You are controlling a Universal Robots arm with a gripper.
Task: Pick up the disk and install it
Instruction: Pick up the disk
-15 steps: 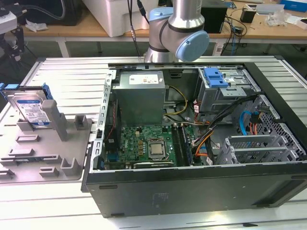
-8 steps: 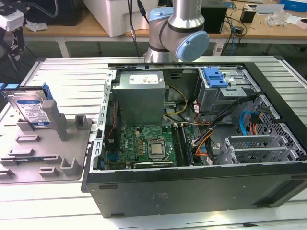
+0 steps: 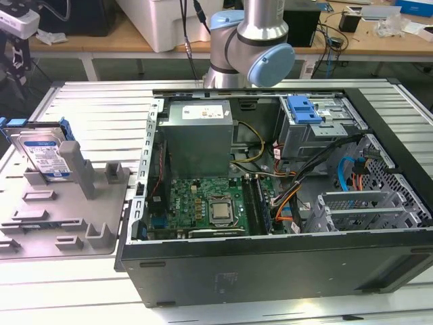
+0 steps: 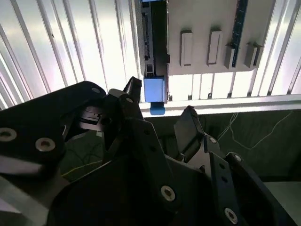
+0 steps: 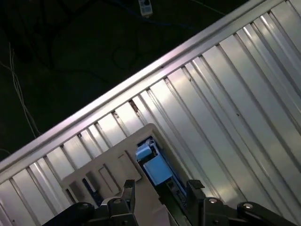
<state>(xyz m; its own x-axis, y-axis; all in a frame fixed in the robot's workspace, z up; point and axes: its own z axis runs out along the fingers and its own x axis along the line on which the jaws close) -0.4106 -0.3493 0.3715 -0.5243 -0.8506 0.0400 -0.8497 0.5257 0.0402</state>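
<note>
Gripper, fingers spread and gripping nothing, is hovering near the disk. The disk is standing on edge in a grey holder at the exterior view's left, beside the open computer case.

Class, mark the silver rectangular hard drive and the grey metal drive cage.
Silver rectangular hard drive (image 3: 42,155): exterior view, blue-and-white label.
Grey metal drive cage (image 3: 303,110): exterior view, blue plastic latch.
</note>
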